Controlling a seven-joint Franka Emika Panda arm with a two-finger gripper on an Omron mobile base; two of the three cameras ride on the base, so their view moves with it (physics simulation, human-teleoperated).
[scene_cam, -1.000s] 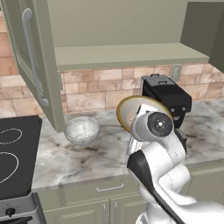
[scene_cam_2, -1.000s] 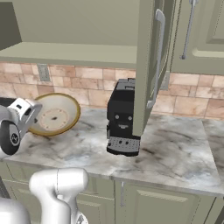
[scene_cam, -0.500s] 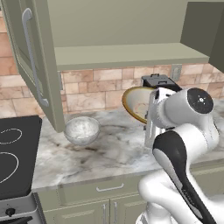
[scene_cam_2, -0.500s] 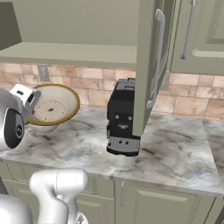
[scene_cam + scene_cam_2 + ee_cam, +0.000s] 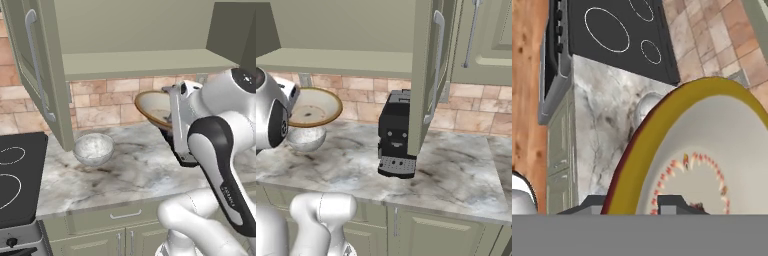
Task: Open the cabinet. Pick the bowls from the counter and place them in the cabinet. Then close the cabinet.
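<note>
A: Marble counter under an open cabinet. What was the arm doing?

B: Its gripper was pinched narrow on the rim of the tan bowl, carried tilted in the air, above the counter and just below the pale shelf.

A: And the other of the 2 bowls?

B: The speckled bowl sat on the counter near the left door, beside the stovetop. A black coffee machine stood under the right door.

A: Which step?

B: Placing bowl 1, I judged. The next move called for raising and levelling it over the shelf edge, then setting it down inside, clear of both doors.
</note>
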